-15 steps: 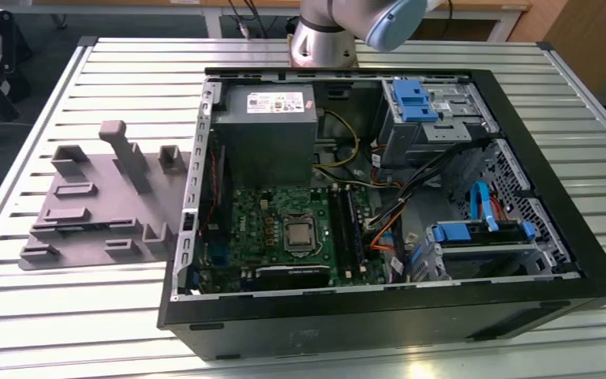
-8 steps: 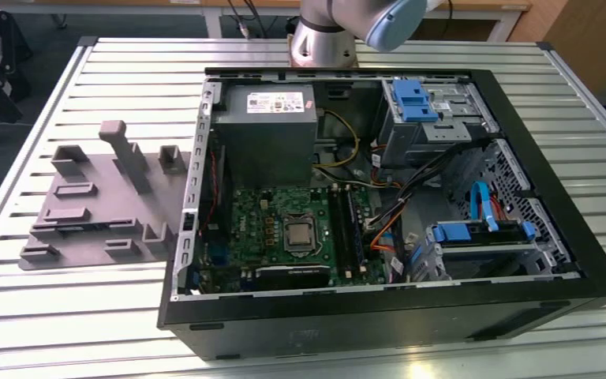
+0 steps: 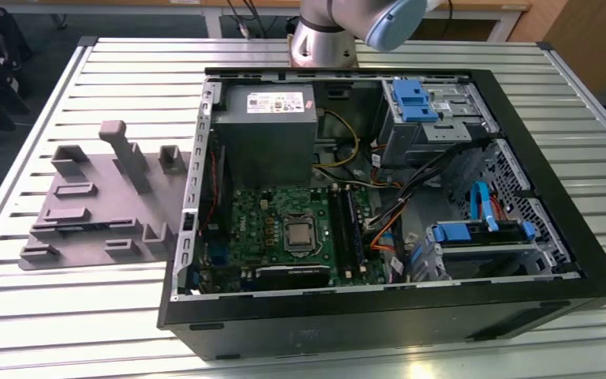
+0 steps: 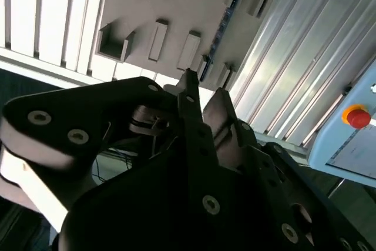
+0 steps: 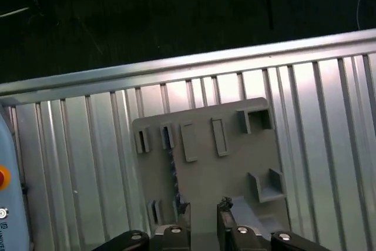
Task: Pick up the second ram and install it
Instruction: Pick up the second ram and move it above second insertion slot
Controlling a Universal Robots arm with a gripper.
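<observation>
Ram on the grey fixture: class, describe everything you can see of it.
The ram is a thin, narrow, dark strip with a bluish tint, seen edge-on in both wrist views. It stands on its long edge in the grey fixture, held at its ends. Its faces are hidden. The gripper hangs above, not touching it.
</observation>
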